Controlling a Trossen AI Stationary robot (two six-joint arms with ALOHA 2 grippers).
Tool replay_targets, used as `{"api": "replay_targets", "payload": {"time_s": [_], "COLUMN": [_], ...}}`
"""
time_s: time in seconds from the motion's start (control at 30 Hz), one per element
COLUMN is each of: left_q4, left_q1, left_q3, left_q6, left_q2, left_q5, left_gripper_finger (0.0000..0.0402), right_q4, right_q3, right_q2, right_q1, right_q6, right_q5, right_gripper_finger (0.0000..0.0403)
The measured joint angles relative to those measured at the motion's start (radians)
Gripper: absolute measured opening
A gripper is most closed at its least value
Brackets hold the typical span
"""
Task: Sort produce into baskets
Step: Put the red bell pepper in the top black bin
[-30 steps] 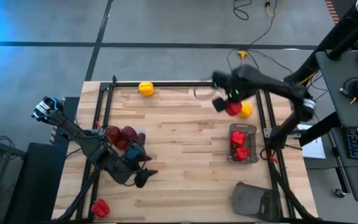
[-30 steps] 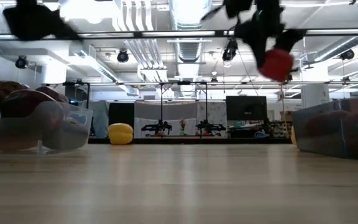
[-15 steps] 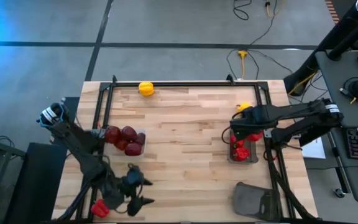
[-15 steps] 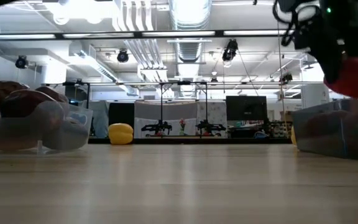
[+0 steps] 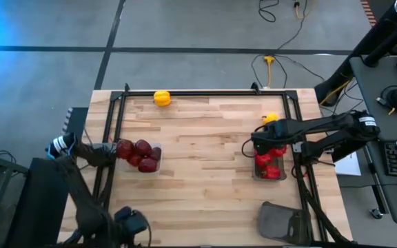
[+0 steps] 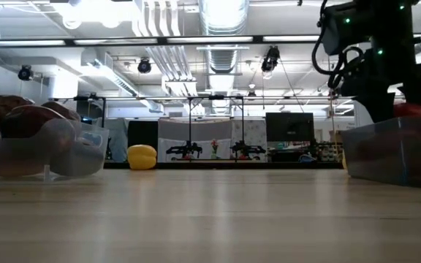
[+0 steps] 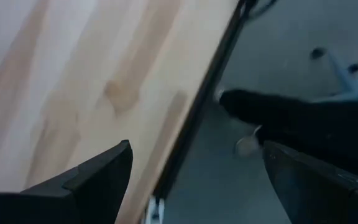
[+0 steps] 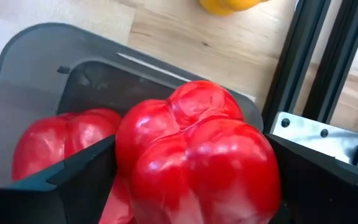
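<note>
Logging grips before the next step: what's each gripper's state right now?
Left gripper: open, empty.
Right gripper: around a red pepper over the basket.

I see a glossy bright red pepper (image 8: pixel 194 155) between the fingers of my right claw (image 5: pixel 259 147), over the dark grey basket (image 5: pixel 269 160) on the right side of the worktop, with more red pieces (image 5: pixel 267 169) lying inside it. A clear basket (image 5: pixel 140 156) on the left holds several dark maroon pieces (image 5: pixel 138 153). One yellow piece (image 5: pixel 161 98) sits loose at the far edge, another yellow one (image 5: pixel 271 118) just beyond the grey basket.
</note>
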Motion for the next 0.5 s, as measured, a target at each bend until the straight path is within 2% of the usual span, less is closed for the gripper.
{"api": "replay_targets", "payload": {"time_s": [0.13, 0.27, 0.43, 0.5], "left_q4": [-0.181, -0.344, -0.415, -0.415], "left_q1": [-0.048, -0.07, -0.111, -0.13], "left_q3": [0.155, 0.262, 0.292, 0.275], "left_q6": [-0.031, -0.055, -0.087, -0.124], "left_q2": [0.085, 0.148, 0.174, 0.174], "left_q5": [0.034, 0.146, 0.292, 0.317], "left_gripper_finger": [0.0341, 0.0341, 0.0341, 0.0341], "right_q4": [0.0, -0.001, 0.0, 0.001], "right_q3": [0.025, 0.071, 0.174, 0.226], "right_q2": [-0.005, -0.006, -0.005, -0.003], "right_q1": [-0.017, -0.017, 0.002, 0.023], "right_q6": [-0.009, -0.02, -0.055, -0.062], "right_q5": [0.001, 0.018, 0.031, 0.05], "right_gripper_finger": [0.0395, 0.0398, 0.04, 0.04]}}
